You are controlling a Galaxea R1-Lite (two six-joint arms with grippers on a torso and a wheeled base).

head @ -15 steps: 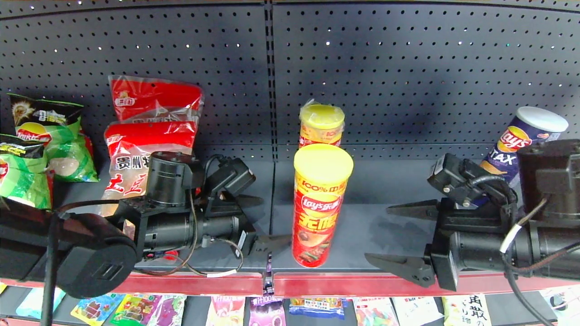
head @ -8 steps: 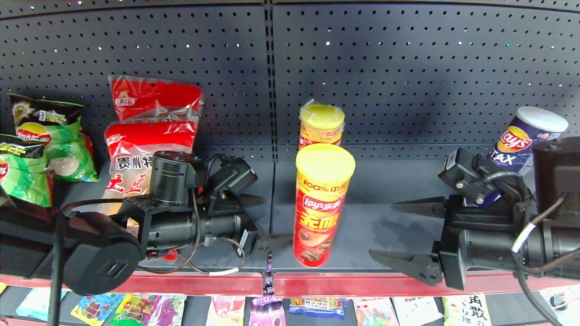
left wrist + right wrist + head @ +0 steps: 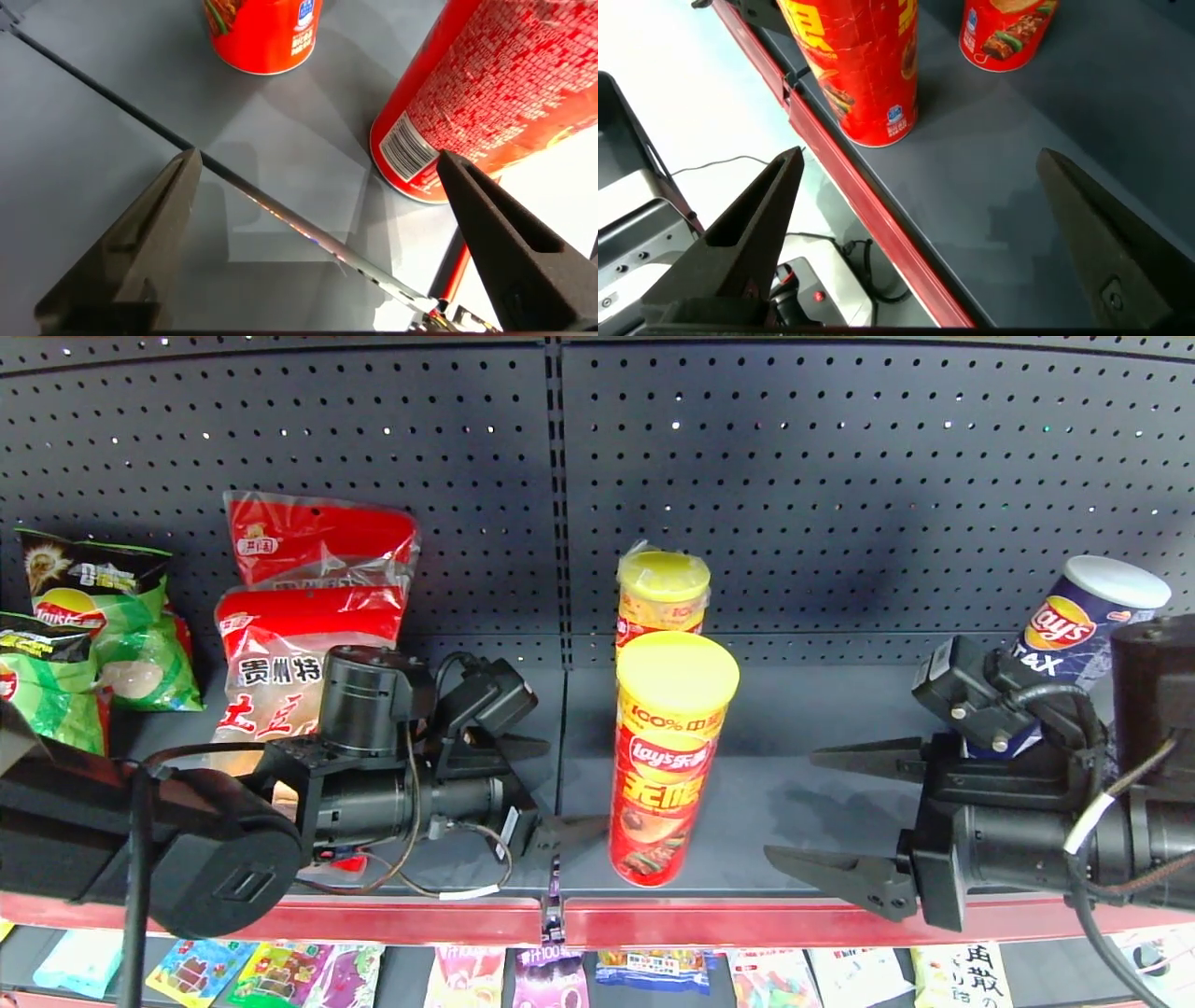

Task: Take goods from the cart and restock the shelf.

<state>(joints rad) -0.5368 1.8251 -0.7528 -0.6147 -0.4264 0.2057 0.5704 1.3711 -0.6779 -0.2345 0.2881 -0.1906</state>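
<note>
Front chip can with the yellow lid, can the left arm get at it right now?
Probably yes. The left gripper is open right beside the front can, with only bare shelf between them, though the can sits nearer one finger than centred.

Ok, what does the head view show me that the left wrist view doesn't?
Head view only: red plastic snack bags, green chip bags, a blue cylindrical chip can, yellow lids and the open right tool. Left wrist view only: the barcode at the base of the front red cylindrical chip can. Both: that can, the rear red cylindrical chip can, the grey shelf and the open left tool.
</note>
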